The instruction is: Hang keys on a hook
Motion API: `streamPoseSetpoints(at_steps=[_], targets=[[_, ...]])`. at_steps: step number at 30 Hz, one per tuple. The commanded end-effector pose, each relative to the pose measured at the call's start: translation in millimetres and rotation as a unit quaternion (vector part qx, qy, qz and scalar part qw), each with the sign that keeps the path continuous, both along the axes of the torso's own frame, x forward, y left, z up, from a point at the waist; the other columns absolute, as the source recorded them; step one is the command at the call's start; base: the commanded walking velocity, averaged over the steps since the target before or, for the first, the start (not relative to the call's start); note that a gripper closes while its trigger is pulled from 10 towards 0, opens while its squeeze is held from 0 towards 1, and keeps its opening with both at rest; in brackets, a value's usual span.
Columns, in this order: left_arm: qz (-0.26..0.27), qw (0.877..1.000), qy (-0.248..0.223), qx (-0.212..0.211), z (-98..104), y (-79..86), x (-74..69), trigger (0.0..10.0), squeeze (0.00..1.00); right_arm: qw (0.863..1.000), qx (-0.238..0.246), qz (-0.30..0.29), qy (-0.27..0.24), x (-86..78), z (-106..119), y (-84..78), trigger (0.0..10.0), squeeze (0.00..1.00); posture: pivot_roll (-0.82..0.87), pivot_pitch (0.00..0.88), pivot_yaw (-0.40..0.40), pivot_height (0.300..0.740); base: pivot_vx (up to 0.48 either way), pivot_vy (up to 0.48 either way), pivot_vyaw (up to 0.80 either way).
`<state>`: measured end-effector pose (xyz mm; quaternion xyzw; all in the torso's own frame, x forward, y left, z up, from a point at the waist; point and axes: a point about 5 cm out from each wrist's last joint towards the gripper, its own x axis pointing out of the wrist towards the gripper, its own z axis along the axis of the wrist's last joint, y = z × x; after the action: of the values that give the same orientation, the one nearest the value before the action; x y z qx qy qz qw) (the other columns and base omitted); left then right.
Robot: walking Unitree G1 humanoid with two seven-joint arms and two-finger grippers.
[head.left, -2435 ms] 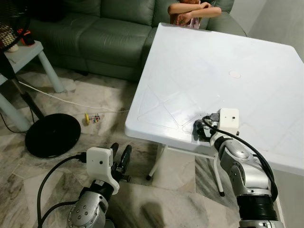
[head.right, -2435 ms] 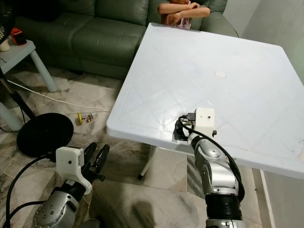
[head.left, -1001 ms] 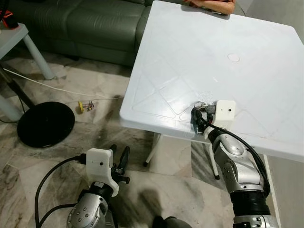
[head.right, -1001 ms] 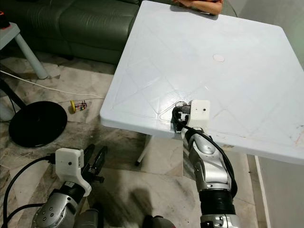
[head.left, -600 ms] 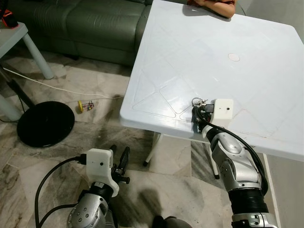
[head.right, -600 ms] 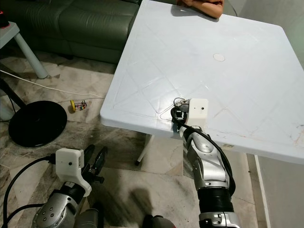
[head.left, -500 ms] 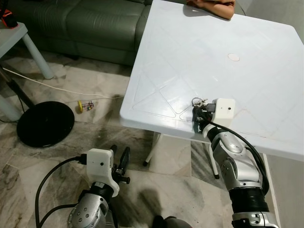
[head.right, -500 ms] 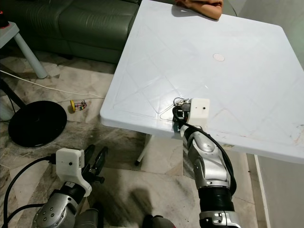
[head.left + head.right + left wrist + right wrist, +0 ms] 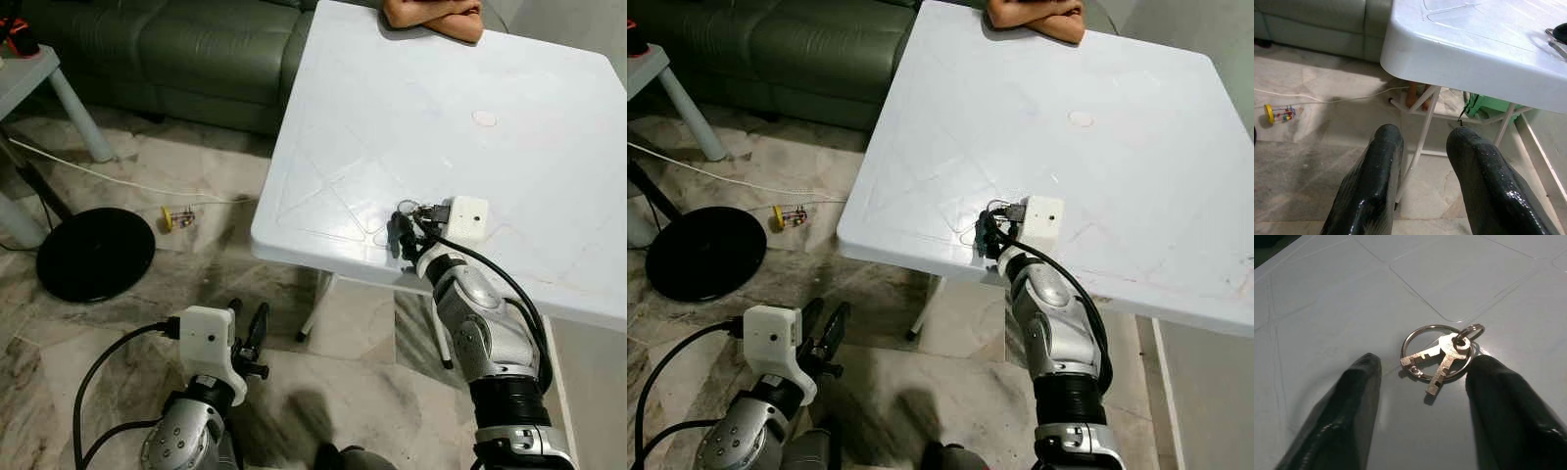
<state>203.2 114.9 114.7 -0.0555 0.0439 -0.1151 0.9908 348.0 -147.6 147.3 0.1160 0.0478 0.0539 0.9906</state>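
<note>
Two small keys on a metal ring (image 9: 1442,352) lie flat on the white plastic table (image 9: 411,98), close to its front edge (image 9: 409,208). My right gripper (image 9: 1425,361) rests low over the tabletop with its black fingers open, one on each side of the ring and touching nothing; in the left eye view it sits just in front of the keys (image 9: 407,223). My left gripper (image 9: 249,313) hangs at about table height over the marble floor, left of the table, open and empty (image 9: 1425,132).
A person's folded arms (image 9: 431,15) rest on the table's far edge. A green sofa (image 9: 176,49) stands behind. On the floor to the left are a black round base (image 9: 95,253), a small toy (image 9: 176,217), a white cable and a side table leg (image 9: 73,103).
The camera has tipped down since the oldest frames. My right gripper has edged up to the keys and spread its fingers around them. The keys and the left arm stayed put.
</note>
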Motion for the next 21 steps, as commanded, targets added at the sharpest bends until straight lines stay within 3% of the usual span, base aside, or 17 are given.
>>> streamPoseSetpoints(at_steps=[1, 9, 21], targets=[[-0.004, 1.0, 0.0, -0.002, 0.4, -3.6, -3.4, 10.0, 0.0, 0.999, 0.013, -0.029, 0.043, -1.0, -17.2, -10.0, 10.0, 1.0, 0.18, 0.249, -0.118, 0.74, 0.0, 0.0, 0.0], [-0.003, 1.0, -0.003, -0.004, 1.3, -5.3, -2.0, 10.0, 0.0, 0.998, 0.011, -0.063, 0.006, 5.9, -5.8, -11.2, 10.0, 1.0, 0.18, 0.248, -0.12, 0.74, 0.0, 0.0, 0.0], [-0.003, 1.0, -0.003, -0.004, 1.3, -6.2, -3.2, 10.0, 0.0, 0.997, 0.005, -0.079, 0.016, 10.1, -6.0, -9.6, 10.0, 1.0, 0.18, 0.256, -0.121, 0.74, 0.0, 0.0, 0.0]])
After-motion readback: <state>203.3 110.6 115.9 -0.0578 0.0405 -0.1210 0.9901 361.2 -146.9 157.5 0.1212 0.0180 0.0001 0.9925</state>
